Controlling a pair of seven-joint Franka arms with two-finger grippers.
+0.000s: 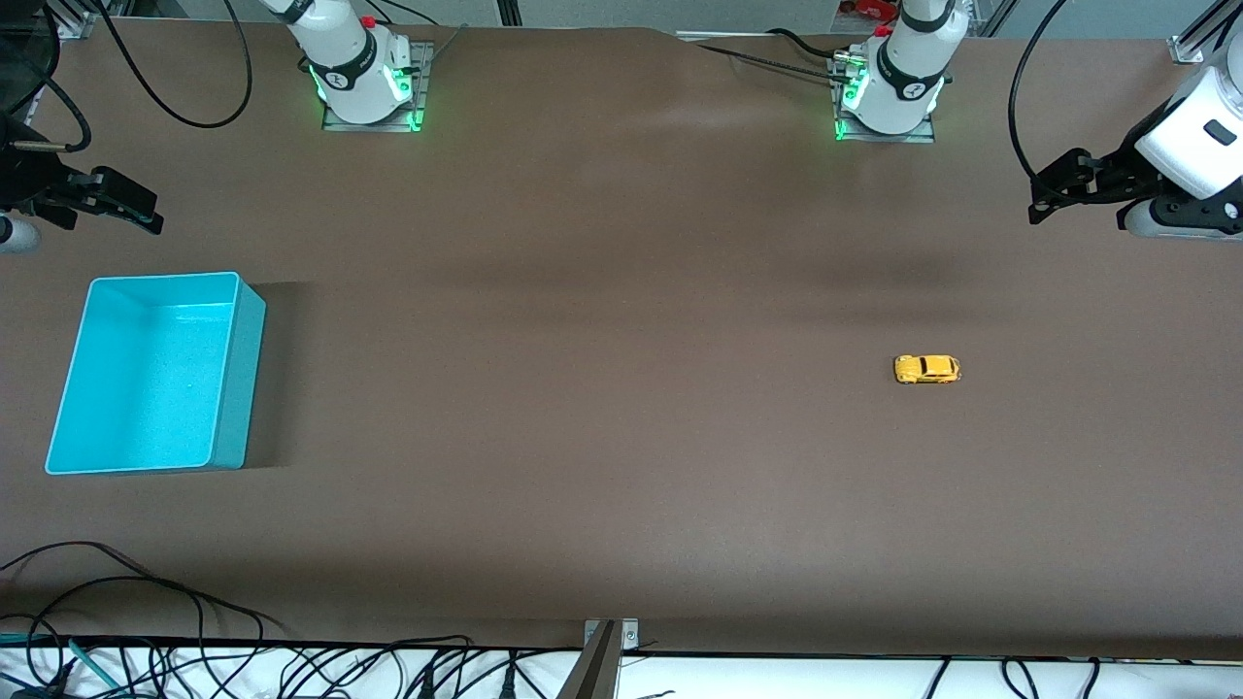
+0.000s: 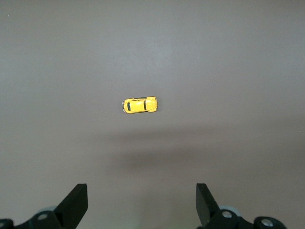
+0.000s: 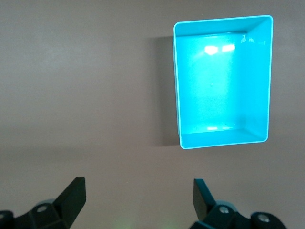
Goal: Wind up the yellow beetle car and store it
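**Toy car sat alone on the table, both pincers open and empty**

The yellow beetle car point(image 1: 926, 369) stood on its wheels on the brown table point(image 1: 602, 408), toward the left arm's end, lying lengthwise along the table and touching nothing. The turquoise bin point(image 1: 233, 388) sat well apart from it at the right arm's end, upright and with nothing inside; its pale floor caught two bright reflections in the right wrist view.

The left pincer point(image 1: 1054, 199) hung in the air over the left arm's end of the table, its fingers spread wide and gripping nothing. In the left wrist view the two dark fingertips point(image 2: 76, 202) stood far apart, with the car point(image 2: 140, 105) seen on the bare table between and past them, clear of both.

The right pincer point(image 1: 131, 204) hung over the right arm's end, above the table just beside the bin, likewise spread wide and holding nothing. Its wrist view showed the fingertips point(image 3: 74, 195) apart over bare table, the bin point(image 3: 224, 140) whole in sight.
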